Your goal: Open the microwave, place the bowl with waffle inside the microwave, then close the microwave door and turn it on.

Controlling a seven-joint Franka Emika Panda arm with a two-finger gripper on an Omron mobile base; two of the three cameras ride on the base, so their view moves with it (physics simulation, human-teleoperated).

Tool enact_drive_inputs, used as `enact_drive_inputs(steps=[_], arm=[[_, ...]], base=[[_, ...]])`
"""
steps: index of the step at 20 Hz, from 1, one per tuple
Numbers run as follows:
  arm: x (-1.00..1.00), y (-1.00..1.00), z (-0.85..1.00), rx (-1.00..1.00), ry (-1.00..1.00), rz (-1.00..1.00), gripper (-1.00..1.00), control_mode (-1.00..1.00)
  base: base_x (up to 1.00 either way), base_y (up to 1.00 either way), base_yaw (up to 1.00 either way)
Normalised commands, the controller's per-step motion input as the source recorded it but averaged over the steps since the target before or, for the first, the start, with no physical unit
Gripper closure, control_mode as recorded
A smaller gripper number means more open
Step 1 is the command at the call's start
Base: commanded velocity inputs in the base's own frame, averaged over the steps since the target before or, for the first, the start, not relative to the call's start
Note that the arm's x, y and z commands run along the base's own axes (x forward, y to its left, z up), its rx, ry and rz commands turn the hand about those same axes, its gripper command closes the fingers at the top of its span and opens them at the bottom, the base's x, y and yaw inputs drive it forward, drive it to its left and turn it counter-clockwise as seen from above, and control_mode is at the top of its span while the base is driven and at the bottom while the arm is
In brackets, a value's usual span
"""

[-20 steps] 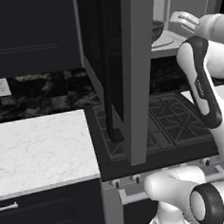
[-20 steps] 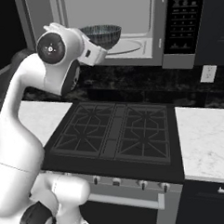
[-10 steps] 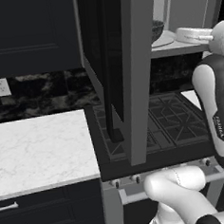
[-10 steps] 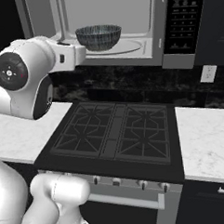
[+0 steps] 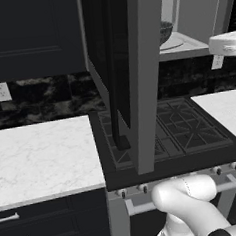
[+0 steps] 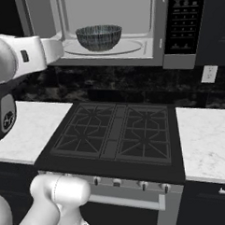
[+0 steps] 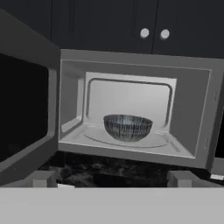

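The bowl (image 7: 128,127) sits centred on the turntable inside the microwave (image 6: 128,29), whose door (image 5: 124,74) hangs wide open at the left for closing; the gripper's grip state I cannot tell.

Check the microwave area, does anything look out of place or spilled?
Nothing stands out. The round dark grey bowl sits upright on the white turntable inside the grey-framed microwave. The dark glass door hangs wide open over the black stove; nothing spilled.

Flat, even rendered light, dim dark cabinets (image 5: 28,37), brighter microwave (image 7: 131,105) interior, soft shadows, coarse pixelation, no glare or edge distortion
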Motion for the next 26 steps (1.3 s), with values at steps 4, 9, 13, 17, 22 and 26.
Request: enact_drive_inputs(steps=[4, 9, 13, 17, 22, 26], arm=[[-0.93, 0.06, -0.39, -0.06, -0.06, 0.07, -1.0, -1.0], [-0.5, 0.37, -0.06, -0.07, -0.08, 0.01, -1.0, -1.0], [-0.41, 0.45, 0.0, -0.02, -0.11, -0.01, -1.0, -1.0], [-0.42, 0.33, 0.0, -0.01, -0.03, -0.06, -1.0, -1.0], [-0.43, 0.22, 0.0, 0.0, -0.07, -0.05, -1.0, -1.0], [-0.36, 0.24, 0.0, 0.0, -0.11, 0.0, -1.0, -1.0]], base=[[0.0, 0.0, 0.0], [0.0, 0.0, 0.0], [0.0, 0.0, 0.0], [0.0, 0.0, 0.0], [0.0, 0.0, 0.0], [0.0, 0.0, 0.0]])
